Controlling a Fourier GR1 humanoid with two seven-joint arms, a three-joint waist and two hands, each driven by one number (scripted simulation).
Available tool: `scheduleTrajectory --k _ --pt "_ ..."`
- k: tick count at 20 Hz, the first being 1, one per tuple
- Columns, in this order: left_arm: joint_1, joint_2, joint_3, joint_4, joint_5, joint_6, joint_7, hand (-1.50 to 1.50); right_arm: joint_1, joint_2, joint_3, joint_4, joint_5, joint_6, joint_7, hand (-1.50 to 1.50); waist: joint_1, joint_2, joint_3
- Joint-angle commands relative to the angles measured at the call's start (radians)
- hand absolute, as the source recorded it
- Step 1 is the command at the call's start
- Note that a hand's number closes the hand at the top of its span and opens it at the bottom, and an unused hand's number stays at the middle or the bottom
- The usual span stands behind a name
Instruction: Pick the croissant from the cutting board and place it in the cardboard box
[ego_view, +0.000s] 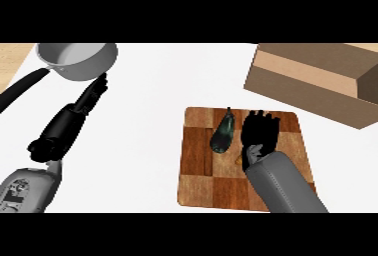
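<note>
Black against the wood, the right robot hand (260, 131) lies low over the far half of the brown chequered wooden cutting board (199, 185), with its grey forearm (284, 187) running back across the board's near right corner. Whether it is clasping anything cannot be told from this view, because the hand covers whatever lies under it.

No croissant shows anywhere. If one is on the board, it is most likely hidden beneath this hand. Just beside the hand on its left lies a long dark green vegetable (224, 132), slightly tilted on the board and apparently not touched.

The step in hand looks like the pick: the hand is at the board and nothing has been carried off yet. The brown cardboard box (310, 85) stands apart from the board, beyond it and to the right on the white tabletop (148, 125), with its dark inside showing at the far right edge.

The next move calls for closing on the pastry without catching the vegetable. The hand must then lift clear of the board and swing forward and right, high enough to pass over the box's near wall.

Far to the left, the left robot hand (90, 95) rests released with its fingers straight, near a grey metal saucepan (77, 60).
</note>
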Motion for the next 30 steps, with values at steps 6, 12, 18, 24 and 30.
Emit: scheduleTrajectory --k 6,12,18,24,30 --pt "0.044 -0.046 0.035 -0.028 -0.048 -0.039 0.001 0.0 0.04 -0.038 0.015 0.006 0.067 -0.038 -0.16 1.5 0.002 0.0 0.0" --pt "0.075 -0.065 0.048 -0.043 -0.074 -0.043 -0.017 0.0 0.054 -0.104 0.049 -0.002 0.162 -0.121 -0.241 1.5 0.001 0.0 0.0" --pt "0.008 -0.056 0.035 -0.034 -0.047 -0.059 0.013 0.0 -0.043 -0.02 0.234 -0.092 -0.065 -0.141 -0.806 1.5 0.057 0.016 0.007" --pt "0.025 -0.034 0.069 -0.013 -0.04 -0.074 -0.033 0.0 -0.057 -0.152 0.193 -0.138 -0.129 -0.317 -1.168 1.5 0.014 0.005 0.001" --pt "0.041 -0.044 0.075 -0.042 -0.055 -0.062 0.01 0.0 -0.047 -0.265 0.093 -0.32 -0.144 -0.374 -1.282 1.5 -0.006 -0.003 0.0"
